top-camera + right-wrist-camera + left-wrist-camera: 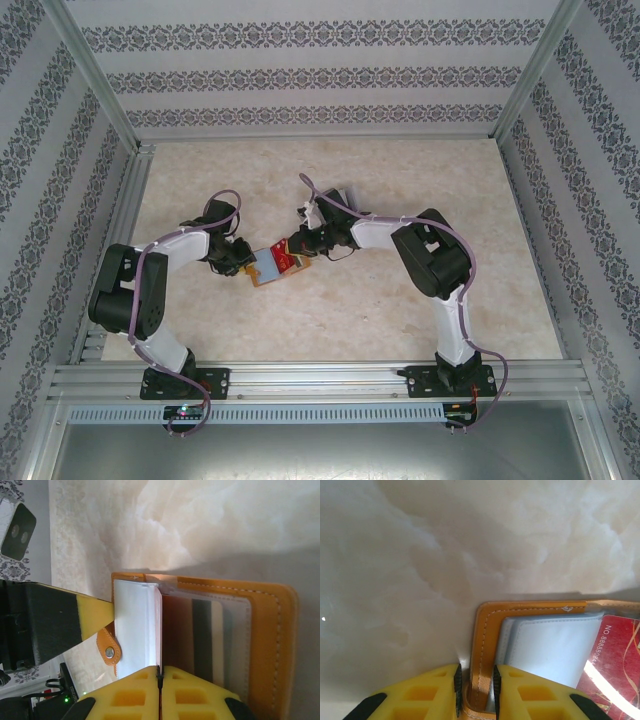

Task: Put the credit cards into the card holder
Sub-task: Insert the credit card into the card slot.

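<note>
Card holder (262,272), at 9 o'clock of table (400,320) centre, is clamped by left gripper (476,682), red card (615,665) is pinched in right gripper (159,676), and card could be buckled if pushed in tilted.

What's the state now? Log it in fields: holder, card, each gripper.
holder: orange, lying open on the table, pale pockets up
red card: over the holder's inside, on the right gripper's side
left gripper: shut on the holder's edge
right gripper: shut on the red card
</note>
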Tool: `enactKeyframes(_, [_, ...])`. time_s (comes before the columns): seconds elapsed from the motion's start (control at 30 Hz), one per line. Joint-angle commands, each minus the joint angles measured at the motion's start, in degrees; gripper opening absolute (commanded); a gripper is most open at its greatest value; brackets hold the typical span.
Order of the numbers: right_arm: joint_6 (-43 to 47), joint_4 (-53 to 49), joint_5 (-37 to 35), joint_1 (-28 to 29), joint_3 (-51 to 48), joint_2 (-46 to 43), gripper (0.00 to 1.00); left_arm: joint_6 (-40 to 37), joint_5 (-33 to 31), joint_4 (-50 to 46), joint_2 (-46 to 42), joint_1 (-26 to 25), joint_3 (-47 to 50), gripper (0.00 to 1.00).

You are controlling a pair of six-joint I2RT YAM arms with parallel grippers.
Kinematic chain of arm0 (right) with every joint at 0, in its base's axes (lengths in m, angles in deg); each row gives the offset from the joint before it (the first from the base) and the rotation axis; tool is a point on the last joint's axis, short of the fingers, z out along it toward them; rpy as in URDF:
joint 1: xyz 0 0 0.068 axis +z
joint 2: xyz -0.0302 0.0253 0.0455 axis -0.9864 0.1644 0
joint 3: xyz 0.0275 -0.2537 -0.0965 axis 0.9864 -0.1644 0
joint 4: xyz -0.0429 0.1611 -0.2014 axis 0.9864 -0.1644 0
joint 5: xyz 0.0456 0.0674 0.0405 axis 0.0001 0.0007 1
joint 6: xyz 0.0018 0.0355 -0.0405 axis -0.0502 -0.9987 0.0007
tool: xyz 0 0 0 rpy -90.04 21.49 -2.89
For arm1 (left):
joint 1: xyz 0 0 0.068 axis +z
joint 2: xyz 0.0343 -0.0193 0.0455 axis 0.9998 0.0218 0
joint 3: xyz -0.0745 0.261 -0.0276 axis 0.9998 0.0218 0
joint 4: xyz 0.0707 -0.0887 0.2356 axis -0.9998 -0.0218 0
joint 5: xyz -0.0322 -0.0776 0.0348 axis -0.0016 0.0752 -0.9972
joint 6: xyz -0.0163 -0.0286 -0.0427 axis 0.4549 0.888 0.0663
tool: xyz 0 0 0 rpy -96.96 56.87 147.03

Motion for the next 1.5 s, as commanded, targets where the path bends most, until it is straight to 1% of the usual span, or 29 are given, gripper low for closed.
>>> enactKeyframes(0.0, [0.0,-1.8,-0.3,0.8,0.7,1.4,0.09,-1.3,0.8,0.8,0.5,0.4,-0.7,0.25])
enactKeyframes(0.3, [0.0,-2.5,0.1,2.1,2.1,2.4,0.09,0.2,1.6,3.7,-0.5,0.5,2.6,0.23])
enactKeyframes(0.43, [0.2,-2.8,-0.5,2.7,2.2,2.8,0.09,0.3,3.1,4.7,0.3,0.5,2.8,0.23])
enactKeyframes(0.73, [0.0,-3.5,-2.4,3.2,2.4,2.4,0.09,0.7,3.6,5.5,0.4,0.5,3.0,0.23])
enactKeyframes(0.87, [-0.1,-3.9,-4.0,3.8,3.3,2.5,0.09,0.9,3.5,5.6,-0.1,0.4,3.4,0.22])
enactKeyframes(1.0, [1.7,-7.1,-7.4,4.8,5.0,2.2,0.11,1.4,3.8,6.4,0.0,0.4,4.0,0.22])
enactKeyframes(1.13, [4.6,-11.8,-11.5,5.8,6.6,1.2,0.18,0.7,3.6,5.8,0.2,0.4,3.7,0.22])
enactKeyframes(1.23, [6.3,-13.4,-14.4,5.8,5.9,-0.7,0.21,0.6,3.1,5.4,-0.3,0.4,3.9,0.22])
enactKeyframes(1.33, [8.2,-15.5,-17.0,5.7,5.8,-2.7,0.27,0.6,2.7,5.3,-0.8,0.4,4.3,0.21])
enactKeyframes(1.4, [9.4,-17.0,-18.9,5.6,6.0,-3.8,0.34,0.4,2.7,4.8,-0.9,0.4,3.9,0.21])
enactKeyframes(1.47, [9.9,-17.3,-19.4,5.2,5.8,-4.8,0.34,0.2,2.4,4.5,-1.1,0.4,3.7,0.21])
